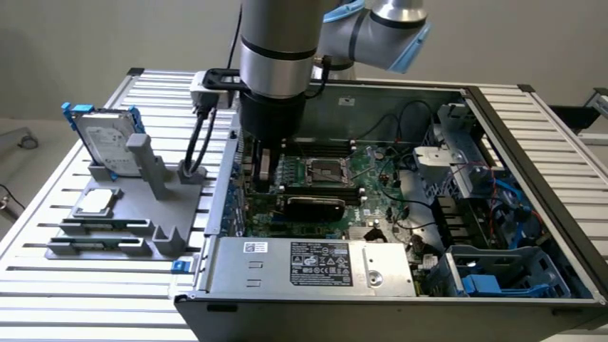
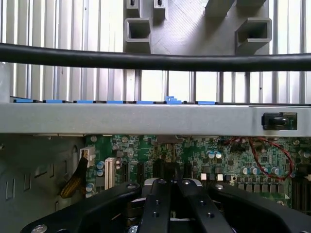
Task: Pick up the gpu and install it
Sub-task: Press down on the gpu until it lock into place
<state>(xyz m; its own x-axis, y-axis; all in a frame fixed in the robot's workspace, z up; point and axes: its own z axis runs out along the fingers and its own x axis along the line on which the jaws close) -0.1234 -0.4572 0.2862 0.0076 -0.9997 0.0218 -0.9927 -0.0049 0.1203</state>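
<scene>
While one arm (image 1: pixel 278 64) reached down into the single open computer case (image 1: pixel 532 178), one gpu (image 1: pixel 315 206) sat on the motherboard (image 1: pixel 375 167), at about five o'clock from the gripper (image 1: pixel 267 165). The gripper's fingers (image 2: pixel 158 204) were pressed together, pinching nothing. One hard drive (image 1: pixel 102 135) and one processor chip (image 1: pixel 96 202) rested on the grey fixture (image 1: pixel 142 214).

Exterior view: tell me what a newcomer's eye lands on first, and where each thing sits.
The big grey robot arm reaches down into the open computer case, over the green circuit board. A black card sits on that board, just in front of the arm. On the exterior view's left, a grey holder carries an upright silver hard drive.
</scene>
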